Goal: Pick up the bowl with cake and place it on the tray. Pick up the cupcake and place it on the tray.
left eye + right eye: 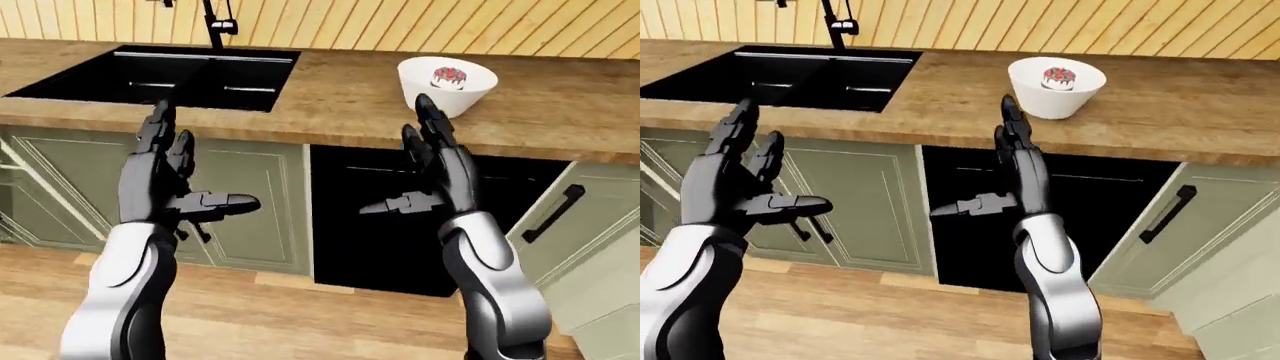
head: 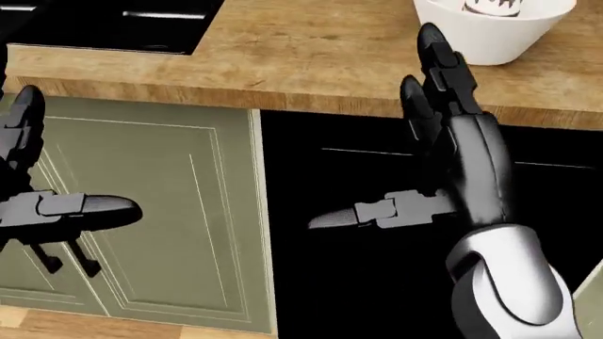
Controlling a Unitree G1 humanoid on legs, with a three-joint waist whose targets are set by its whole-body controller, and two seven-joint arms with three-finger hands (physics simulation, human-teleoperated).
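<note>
A white bowl (image 1: 447,83) with a small red-topped cake (image 1: 448,76) in it stands on the wooden counter at the upper right of the left-eye view. My right hand (image 1: 425,169) is open, fingers pointing up, held below and a little left of the bowl, before the counter edge, not touching it. My left hand (image 1: 180,169) is open too, raised before the green cabinet under the sink. Both hands are empty. In the head view the bowl (image 2: 495,32) shows at the top right above my right hand (image 2: 415,148). No tray or cupcake shows.
A black sink (image 1: 160,75) with a black tap (image 1: 215,26) is set in the counter (image 1: 340,101) at the upper left. Under the counter are green cabinet doors (image 1: 250,202) and a black dishwasher front (image 1: 370,225). A green door (image 1: 580,217) is closed at right.
</note>
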